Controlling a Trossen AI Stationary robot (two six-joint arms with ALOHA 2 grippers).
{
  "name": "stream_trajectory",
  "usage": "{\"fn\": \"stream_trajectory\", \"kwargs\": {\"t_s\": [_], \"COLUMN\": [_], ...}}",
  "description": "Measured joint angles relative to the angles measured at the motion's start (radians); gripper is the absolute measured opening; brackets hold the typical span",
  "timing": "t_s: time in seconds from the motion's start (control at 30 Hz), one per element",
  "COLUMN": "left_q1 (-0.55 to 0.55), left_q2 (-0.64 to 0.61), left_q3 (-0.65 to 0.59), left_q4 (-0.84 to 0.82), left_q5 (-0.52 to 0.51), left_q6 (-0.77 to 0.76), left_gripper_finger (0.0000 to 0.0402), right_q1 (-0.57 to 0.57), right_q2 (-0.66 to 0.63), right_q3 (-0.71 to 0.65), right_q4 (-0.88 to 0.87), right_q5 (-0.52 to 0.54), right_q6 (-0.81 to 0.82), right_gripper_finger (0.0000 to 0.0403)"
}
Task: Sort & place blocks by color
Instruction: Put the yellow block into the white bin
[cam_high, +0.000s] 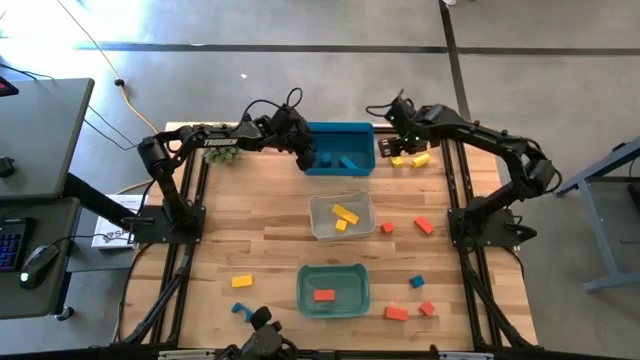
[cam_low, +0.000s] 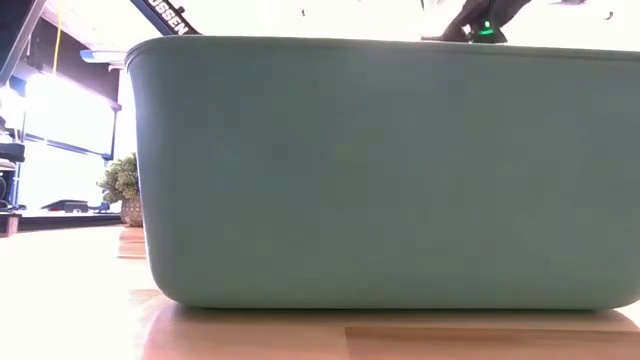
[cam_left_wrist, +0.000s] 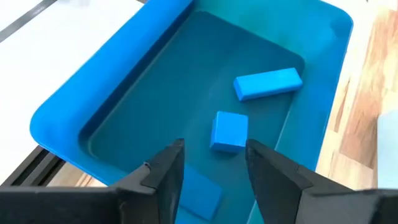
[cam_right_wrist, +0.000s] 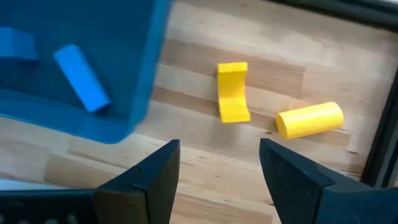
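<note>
Teal bin (cam_low: 380, 170) fills low view, blocks hidden behind it

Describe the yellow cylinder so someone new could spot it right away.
Find the blue bin at the table's far edge. Just to its right, under the right gripper, lies the yellow cylinder. Unlike the arch-shaped yellow block beside it, it is round and smooth.

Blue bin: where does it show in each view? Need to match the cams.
High view: blue bin at the table's far edge, centre, left gripper over its left end.
Low view: not in it; the teal bin fills the picture.
Left wrist view: fills the frame, blue blocks inside.
Right wrist view: one corner, beside two yellow blocks.
Shared landmark: the long blue bar lying in the bin.
</note>
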Motion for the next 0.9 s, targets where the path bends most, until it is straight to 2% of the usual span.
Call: {"fn": "stream_trajectory", "kwargs": {"t_s": [0.17,0.4,0.6,0.77,0.9], "left_q1": [0.001,0.005,0.013,0.014,0.013], "left_q2": [0.0,0.0,-0.003,-0.006,-0.008], "left_q3": [0.0,0.0,0.0,0.011,0.065], "left_q4": [0.0,0.0,-0.001,-0.017,-0.073], "left_q5": [0.0,0.003,0.011,0.01,0.011], "left_q6": [-0.002,-0.046,-0.082,-0.082,-0.077], "left_gripper_finger": [0.0168,0.0197,0.0224,0.0229,0.0229], "right_q1": [-0.081,-0.109,-0.108,-0.108,-0.108], "right_q2": [0.0,0.011,0.045,0.084,0.118], "right_q3": [-0.058,-0.144,-0.199,-0.222,-0.223], "right_q4": [0.053,0.243,0.32,0.322,0.327], "right_q5": [-0.081,-0.105,-0.079,-0.041,-0.041], "right_q6": [-0.116,-0.208,-0.195,-0.179,-0.179], "right_gripper_finger": [0.0208,0.0209,0.0209,0.0209,0.0209]}}
